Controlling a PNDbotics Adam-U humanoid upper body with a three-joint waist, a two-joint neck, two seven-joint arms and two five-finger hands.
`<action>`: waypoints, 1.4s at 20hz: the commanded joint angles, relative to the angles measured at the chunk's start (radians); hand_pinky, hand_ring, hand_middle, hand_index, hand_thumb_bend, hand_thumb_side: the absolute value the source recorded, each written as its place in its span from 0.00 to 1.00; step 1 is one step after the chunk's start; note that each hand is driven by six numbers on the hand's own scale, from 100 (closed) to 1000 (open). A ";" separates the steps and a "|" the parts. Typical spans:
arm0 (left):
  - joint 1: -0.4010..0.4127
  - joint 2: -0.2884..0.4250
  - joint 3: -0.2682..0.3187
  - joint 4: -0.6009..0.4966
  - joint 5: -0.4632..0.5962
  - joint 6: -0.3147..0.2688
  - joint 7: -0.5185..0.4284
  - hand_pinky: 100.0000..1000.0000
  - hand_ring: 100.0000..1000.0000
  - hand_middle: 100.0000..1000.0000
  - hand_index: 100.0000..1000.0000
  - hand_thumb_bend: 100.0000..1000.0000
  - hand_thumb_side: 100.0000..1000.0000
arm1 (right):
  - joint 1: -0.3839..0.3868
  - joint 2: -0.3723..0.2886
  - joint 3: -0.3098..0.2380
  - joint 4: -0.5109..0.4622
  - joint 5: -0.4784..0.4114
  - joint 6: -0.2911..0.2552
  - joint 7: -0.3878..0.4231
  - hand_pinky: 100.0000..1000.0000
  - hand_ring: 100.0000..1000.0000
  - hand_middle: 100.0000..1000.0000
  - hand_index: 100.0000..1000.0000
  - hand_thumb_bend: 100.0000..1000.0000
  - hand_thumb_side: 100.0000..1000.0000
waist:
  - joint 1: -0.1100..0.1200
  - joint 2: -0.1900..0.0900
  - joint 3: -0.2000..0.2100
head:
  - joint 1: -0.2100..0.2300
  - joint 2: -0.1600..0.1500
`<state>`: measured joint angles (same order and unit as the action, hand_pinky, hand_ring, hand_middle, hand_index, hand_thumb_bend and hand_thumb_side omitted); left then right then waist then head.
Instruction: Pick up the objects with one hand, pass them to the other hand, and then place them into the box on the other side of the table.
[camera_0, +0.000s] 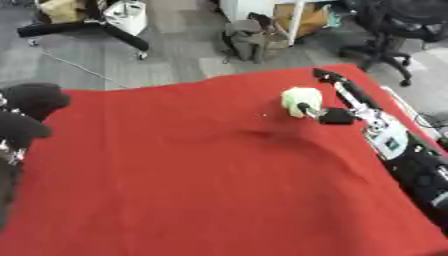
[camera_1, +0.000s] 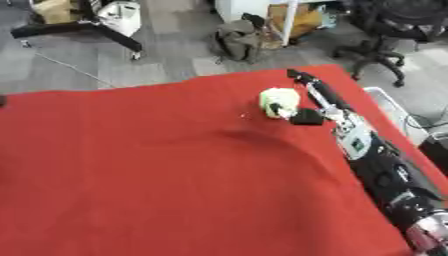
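The right hand (camera_0: 324, 112) is reaching along the far right side of the desk (camera_0: 192, 190), its long black-and-silver arm lying close over the red cloth, and it is meeting a pale green object (camera_0: 299, 100) that is sitting near the desk's far edge. A dark thumb or finger tip is showing against the front of the object and another dark part is lying just beside it on the right, so the fingers appear to be closing around it, pinching it from the near side; how fully they are wrapping it I cannot tell. That posture suits the first step of the task as I judge it: taking the object with the hand nearest to it before passing it across. The left hand (camera_0: 26, 115) is waiting at the left edge of the left eye view, showing only as dark rounded shapes, and I cannot tell how its fingers are set. A white box or bin is showing at the right edge of the desk in both views; whether it is the drop-off place I cannot tell. A low ripple in the cloth is running just in front of the object. Beyond the desk, an office chair (camera_0: 394, 30), a bag (camera_0: 249, 40) and a wheeled stand base (camera_0: 87, 25) are standing on the grey floor, well apart from the work.
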<state>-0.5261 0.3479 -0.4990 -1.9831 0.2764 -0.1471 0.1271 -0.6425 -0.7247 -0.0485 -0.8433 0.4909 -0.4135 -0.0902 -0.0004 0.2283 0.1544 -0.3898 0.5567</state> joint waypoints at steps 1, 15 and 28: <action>-0.016 -0.009 -0.018 -0.017 -0.017 0.002 -0.011 1.00 0.79 0.73 0.51 0.21 0.71 | -0.019 -0.050 -0.017 0.015 0.042 0.014 -0.043 1.00 0.89 0.90 1.00 0.32 0.44 | 0.000 -0.007 0.009 | -0.021 -0.028; -0.013 -0.028 -0.049 -0.017 -0.043 0.010 -0.008 1.00 0.79 0.73 0.51 0.18 0.77 | -0.016 -0.013 -0.003 0.069 0.202 0.060 -0.040 0.99 0.82 0.75 0.93 0.22 0.13 | -0.005 0.014 0.024 | -0.046 -0.051; -0.007 -0.034 -0.055 -0.017 -0.043 0.016 -0.001 1.00 0.79 0.73 0.51 0.15 0.79 | -0.006 -0.003 -0.017 0.028 0.274 0.106 -0.325 0.78 0.54 0.26 0.41 0.00 0.00 | -0.004 0.012 0.021 | -0.043 -0.059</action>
<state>-0.5258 0.3157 -0.5560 -1.9830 0.2380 -0.1315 0.1239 -0.6404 -0.7061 -0.0602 -0.7964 0.7570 -0.3099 -0.3804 -0.0032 0.2546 0.1763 -0.4329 0.5076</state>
